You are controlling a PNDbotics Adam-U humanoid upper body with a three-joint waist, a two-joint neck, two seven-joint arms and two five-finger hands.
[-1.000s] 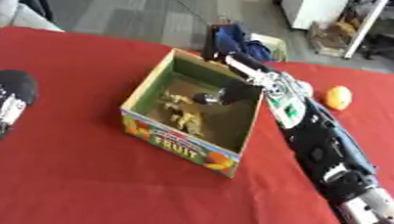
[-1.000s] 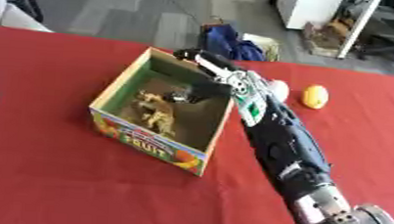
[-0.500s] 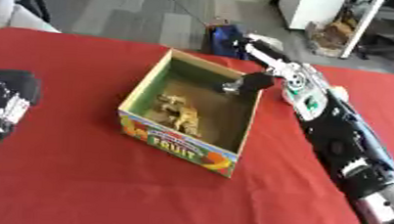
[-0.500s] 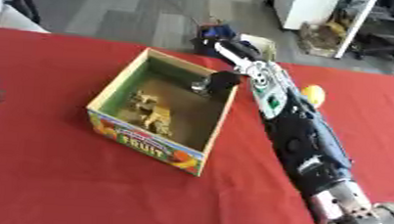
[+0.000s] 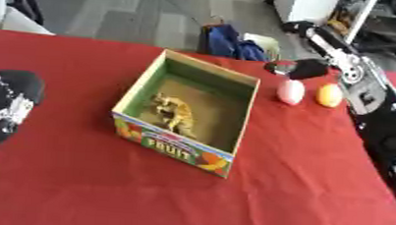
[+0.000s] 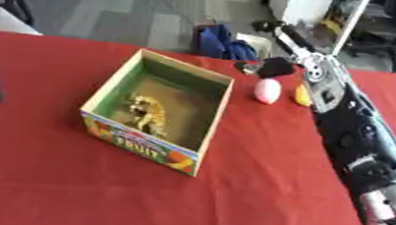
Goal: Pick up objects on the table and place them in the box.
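Left eye view shows the right hand [image 5: 303, 68] hanging past the far right corner of the fruit box [image 5: 185, 148], fingers open and pointing left with nothing visibly in them. Just below those fingers a pink egg-shaped object [image 5: 291, 91] stands on the red table [image 5: 300, 189], apart from them; an orange fruit [image 5: 329, 95] sits beside it. Inside the box lies a yellowish toy [image 5: 175, 114]. The left hand [image 5: 2, 107] hovers left of the box; whether its fingers are apart or together cannot be told.

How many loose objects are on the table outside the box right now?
2: a pink egg-shaped object right of the box, and an orange one beside it, farther right. The right arm may hide others.
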